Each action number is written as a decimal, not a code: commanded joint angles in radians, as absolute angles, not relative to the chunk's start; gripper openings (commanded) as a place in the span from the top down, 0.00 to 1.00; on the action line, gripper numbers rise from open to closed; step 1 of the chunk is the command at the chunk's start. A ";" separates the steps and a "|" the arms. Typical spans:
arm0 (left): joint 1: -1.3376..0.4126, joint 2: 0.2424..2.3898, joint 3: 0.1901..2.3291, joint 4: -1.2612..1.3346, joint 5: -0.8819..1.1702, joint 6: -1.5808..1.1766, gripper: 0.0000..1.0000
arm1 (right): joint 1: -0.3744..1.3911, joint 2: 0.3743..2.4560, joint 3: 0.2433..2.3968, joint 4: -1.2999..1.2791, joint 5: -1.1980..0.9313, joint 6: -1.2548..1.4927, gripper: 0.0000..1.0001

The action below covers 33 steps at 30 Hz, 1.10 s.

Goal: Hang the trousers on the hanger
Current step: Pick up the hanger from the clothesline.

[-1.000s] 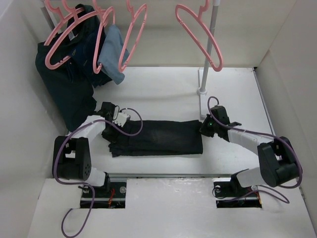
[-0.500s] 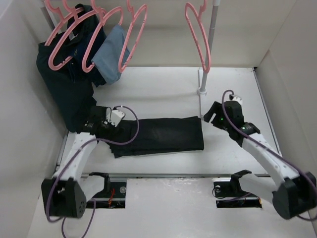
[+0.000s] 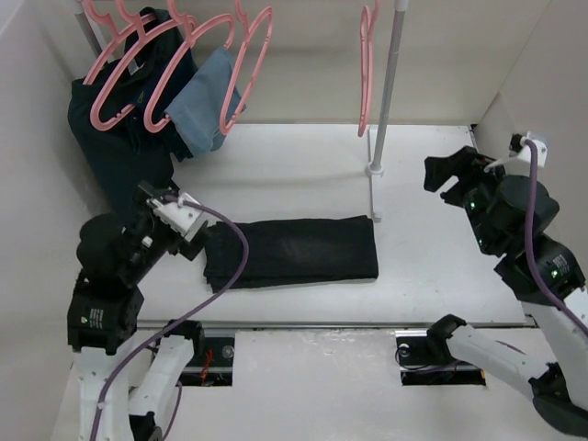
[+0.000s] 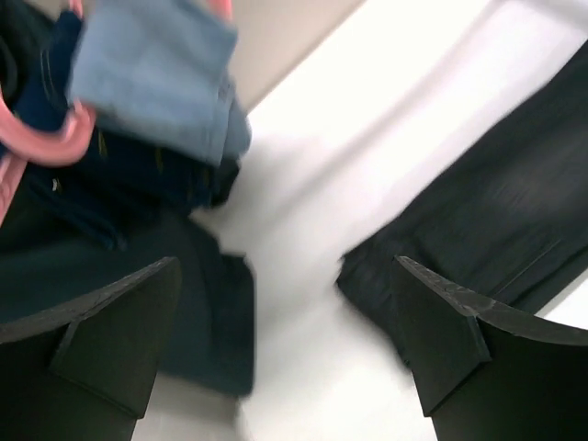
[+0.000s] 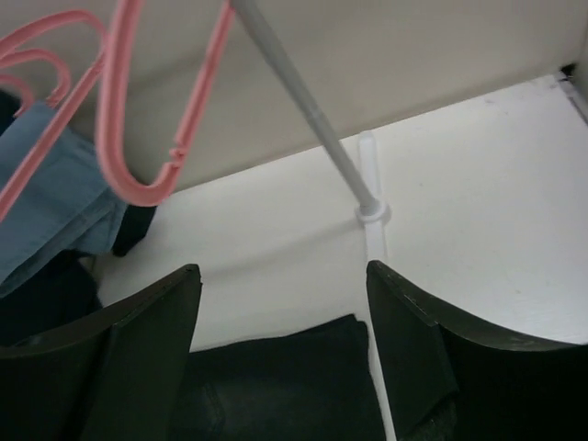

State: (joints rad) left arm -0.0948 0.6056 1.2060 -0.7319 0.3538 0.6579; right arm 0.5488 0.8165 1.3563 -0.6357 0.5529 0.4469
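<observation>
The black trousers [image 3: 292,251] lie folded in a flat strip across the middle of the table, with nothing holding them. They also show in the left wrist view [image 4: 496,220] and the right wrist view [image 5: 276,386]. My left gripper [image 3: 158,202] is open and raised off their left end [image 4: 285,312]. To the right of their other end, my right gripper [image 3: 443,180] hangs high and open, its jaws wide and empty [image 5: 280,303]. An empty pink hanger [image 3: 366,69] hangs edge-on from the rail beside the pole, seen closer in the right wrist view [image 5: 138,138].
A grey pole [image 3: 386,83] rises from a white base [image 3: 374,169] behind the trousers. At the back left, pink hangers carry a navy garment [image 3: 119,156] and a light-blue cloth [image 3: 204,96]. White walls close in the left, right and back.
Both grippers opened, let go of the trousers' ends and lifted up and outward. The trousers stay flat on the table. The empty hanger swung round to edge-on.
</observation>
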 commanded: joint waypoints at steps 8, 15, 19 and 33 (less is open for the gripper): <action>-0.098 1.177 1.767 -0.595 0.611 0.246 0.08 | 0.744 1.014 1.482 -0.531 0.525 0.293 0.21; -0.155 1.503 2.103 -0.460 0.534 0.153 0.02 | 0.753 0.990 1.338 -0.506 0.436 0.331 0.20; -0.239 1.618 2.177 -0.414 0.367 0.163 0.02 | 0.762 0.937 1.278 -0.528 0.448 0.374 0.20; -0.314 1.741 2.183 -0.370 -0.021 0.251 0.79 | 0.762 0.836 1.218 -0.569 0.476 0.413 0.19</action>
State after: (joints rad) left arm -0.3012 1.7962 2.1677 -0.4385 0.0540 0.2279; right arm 0.7544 0.8486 1.2293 -0.5758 0.4587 0.3981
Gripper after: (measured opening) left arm 0.250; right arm 0.807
